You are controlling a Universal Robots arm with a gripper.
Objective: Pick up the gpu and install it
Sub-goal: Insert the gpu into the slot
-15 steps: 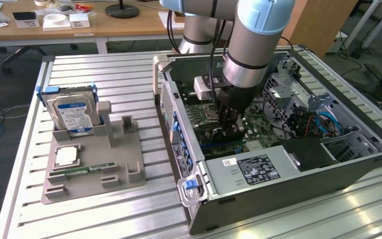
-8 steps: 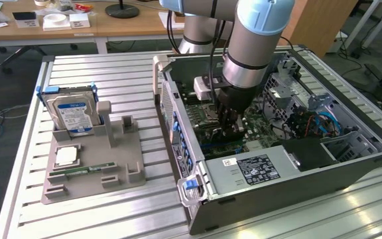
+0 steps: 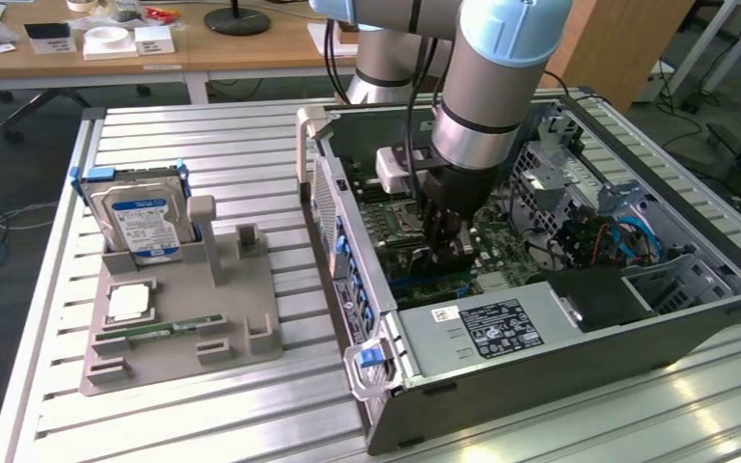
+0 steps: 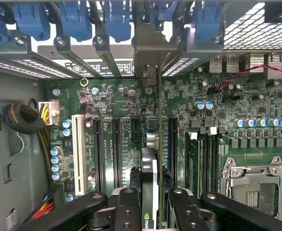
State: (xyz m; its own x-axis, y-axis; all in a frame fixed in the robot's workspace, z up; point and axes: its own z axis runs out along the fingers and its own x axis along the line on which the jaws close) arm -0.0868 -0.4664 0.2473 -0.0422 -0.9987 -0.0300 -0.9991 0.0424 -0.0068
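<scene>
Gpu (image 4: 150,178) held edge-on in pincer (image 4: 150,202), partly closed, fingers (image 4: 126,207) clamped on both flat faces. Card inside open computer case (image 3: 679,318), upright over motherboard (image 4: 121,96), silver bracket end (image 4: 150,53) up against rear slot openings near blue latches (image 4: 117,19).

Step in hand, by judgement: seating card in slot. To do well: keep card edge parallel to long black slot (image 4: 172,144) and directly above it; keep card vertical, no tilt; line bracket with its rear opening; push straight down, evenly; avoid memory slots (image 4: 203,159) just beside.

Counts: one arm (image 3: 486,96), one pincer, one gpu, one case. On grey holder tray (image 3: 178,328) on desk (image 3: 216,135), well apart from case: one hard drive (image 3: 146,222) standing, one processor chip (image 3: 130,302), one green memory stick (image 3: 151,333) lying flat. One white slot (image 4: 77,149) on motherboard; several black ones.
</scene>
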